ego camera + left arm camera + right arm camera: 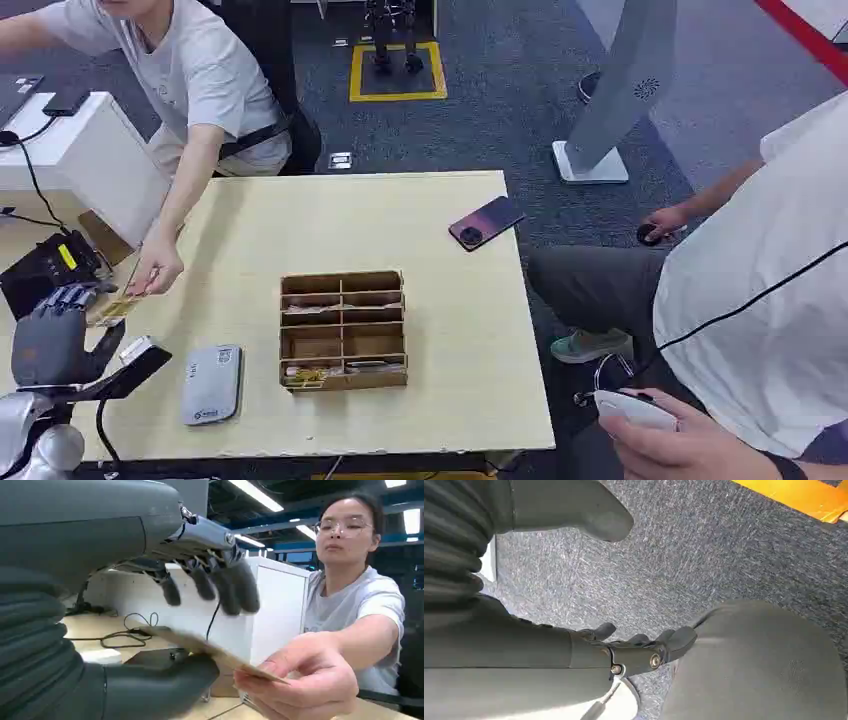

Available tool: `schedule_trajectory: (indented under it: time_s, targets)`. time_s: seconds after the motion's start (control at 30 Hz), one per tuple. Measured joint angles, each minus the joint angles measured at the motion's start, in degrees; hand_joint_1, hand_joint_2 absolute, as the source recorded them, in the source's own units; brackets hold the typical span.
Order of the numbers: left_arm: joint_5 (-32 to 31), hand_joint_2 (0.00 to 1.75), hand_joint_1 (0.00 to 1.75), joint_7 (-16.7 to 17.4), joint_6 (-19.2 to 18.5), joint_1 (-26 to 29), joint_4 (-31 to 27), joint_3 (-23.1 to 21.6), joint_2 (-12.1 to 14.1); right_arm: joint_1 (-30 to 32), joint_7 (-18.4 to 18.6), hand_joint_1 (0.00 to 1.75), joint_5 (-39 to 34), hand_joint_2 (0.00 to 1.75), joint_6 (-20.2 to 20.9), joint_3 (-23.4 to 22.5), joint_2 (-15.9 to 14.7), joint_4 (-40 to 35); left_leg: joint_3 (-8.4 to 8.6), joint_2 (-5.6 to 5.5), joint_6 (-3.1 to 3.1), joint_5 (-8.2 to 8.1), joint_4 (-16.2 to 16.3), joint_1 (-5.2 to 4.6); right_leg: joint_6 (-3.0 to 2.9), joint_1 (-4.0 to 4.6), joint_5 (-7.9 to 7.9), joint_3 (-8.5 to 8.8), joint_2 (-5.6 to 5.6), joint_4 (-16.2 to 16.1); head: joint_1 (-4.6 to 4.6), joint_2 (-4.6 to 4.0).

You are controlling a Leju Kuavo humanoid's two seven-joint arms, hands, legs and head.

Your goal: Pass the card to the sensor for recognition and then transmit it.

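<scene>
- left hand [165,630] open-fingered around the card [215,652], which a person's hand [300,685] pinches; grasp unclear
- right hand [634,647] empty, fingers loosely curled over the carpet [724,545]

no text, label or number is sharp enough to read anywhere.

head view high above table [440,215], wrist views close, low
</scene>
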Motion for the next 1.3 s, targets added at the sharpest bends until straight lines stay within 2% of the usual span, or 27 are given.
schedule_trajectory:
  time_s: [0.27,1.3]
  targets:
    - [2.78,1.75,1.75,-1.79,-0.09,0.74,-1.46,0.94,0.04,-0.02,-0.04,0.0,0.0,1.75,0.0,0.04,0.07,0.0,-0.01,-0.01,0.0,0.0,0.0,0.0,0.0,0.0,0.0,0.0,0.0,0.0,-0.02,0.0]
    - [2.91,1.75,1.75,-1.81,-0.2,0.88,-1.94,1.16,0.04,-0.02,-0.04,0.0,0.0,1.75,-0.02,0.13,0.11,0.0,-0.02,-0.01,0.0,0.0,0.0,0.0,0.0,0.0,-0.01,0.0,0.0,0.0,-0.02,0.0]
